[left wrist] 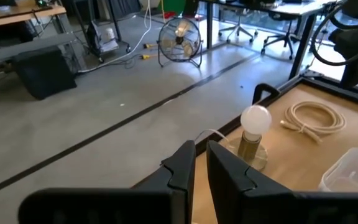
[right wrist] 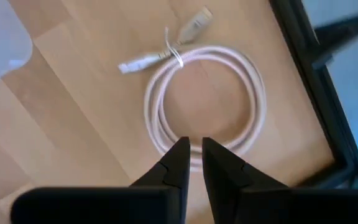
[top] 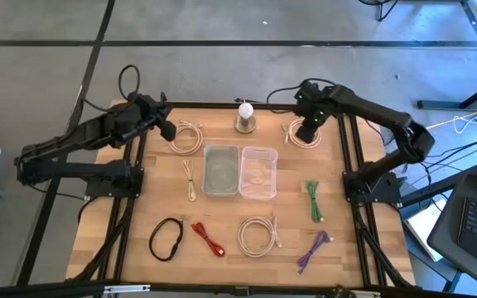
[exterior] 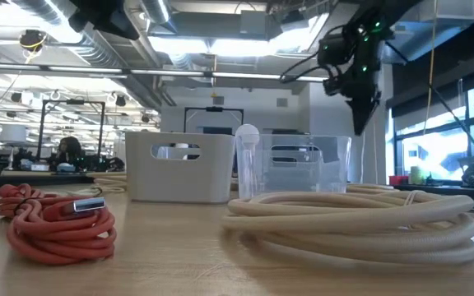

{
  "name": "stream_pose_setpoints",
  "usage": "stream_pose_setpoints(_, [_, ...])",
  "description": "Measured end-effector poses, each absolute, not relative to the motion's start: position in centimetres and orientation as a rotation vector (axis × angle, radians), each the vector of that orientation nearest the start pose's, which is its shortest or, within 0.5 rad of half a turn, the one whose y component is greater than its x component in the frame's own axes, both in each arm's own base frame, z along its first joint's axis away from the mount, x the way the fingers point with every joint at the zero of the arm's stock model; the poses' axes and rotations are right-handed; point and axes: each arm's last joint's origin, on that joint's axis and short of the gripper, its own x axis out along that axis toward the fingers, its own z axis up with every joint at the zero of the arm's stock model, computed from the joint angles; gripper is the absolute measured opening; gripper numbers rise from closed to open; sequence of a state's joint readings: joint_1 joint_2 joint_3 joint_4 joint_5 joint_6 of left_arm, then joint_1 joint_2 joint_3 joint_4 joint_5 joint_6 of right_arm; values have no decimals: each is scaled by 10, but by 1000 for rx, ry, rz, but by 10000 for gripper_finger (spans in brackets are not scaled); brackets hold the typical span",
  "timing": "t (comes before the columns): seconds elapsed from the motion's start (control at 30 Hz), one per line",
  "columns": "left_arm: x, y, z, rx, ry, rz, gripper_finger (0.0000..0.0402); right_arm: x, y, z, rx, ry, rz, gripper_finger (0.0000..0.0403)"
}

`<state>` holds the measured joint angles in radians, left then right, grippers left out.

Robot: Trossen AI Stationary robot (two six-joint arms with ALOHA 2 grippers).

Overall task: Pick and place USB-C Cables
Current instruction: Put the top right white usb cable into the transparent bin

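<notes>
A cream-white cable coil (right wrist: 205,99) lay at the counter's (top: 222,223) far right corner, directly beneath the right claw (right wrist: 191,155), whose fingers were nearly closed and empty. The left claw (left wrist: 201,163), also nearly closed, hovered empty above another coil (top: 189,136).

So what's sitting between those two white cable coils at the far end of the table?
In the high view, between the left coil and the right coil stands only a white ball on a round metal base; otherwise bare wood.

Cream-white coils (top: 258,233), a black loop (top: 166,238), and red (top: 209,238), green (top: 313,202) and purple bundles (top: 312,251) are seen on pale wood (top: 114,207).
</notes>
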<state>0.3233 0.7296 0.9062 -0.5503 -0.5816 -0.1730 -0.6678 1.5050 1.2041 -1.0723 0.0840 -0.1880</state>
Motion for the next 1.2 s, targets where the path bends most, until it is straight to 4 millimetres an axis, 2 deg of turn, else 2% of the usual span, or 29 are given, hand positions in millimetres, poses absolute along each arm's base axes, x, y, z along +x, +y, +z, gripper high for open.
stream_pose_setpoints(0.13, [132, 61, 345, -109, 328, 913, 32, 219, -175, 246, 203, 1437, -422, 95])
stream_pose_setpoints(0.37, [137, 61, 342, -115, 360, 874, 35, 227, -182, 226, 232, 1505, -398, 226])
stream_pose_setpoints(0.5, [136, 61, 340, -114, 383, 875, 32, 231, -186, 212, 253, 1547, -392, 267])
stream_pose_setpoints(0.63, [135, 61, 338, -141, 394, 882, 33, 234, -194, 198, 270, 1572, -394, 274])
stream_pose_setpoints(0.83, [134, 60, 335, -158, 421, 875, 34, 226, -200, 181, 357, 1578, -403, 256])
stream_pose_setpoints(1.03, [134, 60, 335, -183, 412, 869, 32, 202, -181, 140, 522, 1624, -350, 245])
stream_pose_setpoints(1.2, [133, 60, 335, -171, 407, 906, 30, 192, -173, 126, 507, 1614, -382, 242])
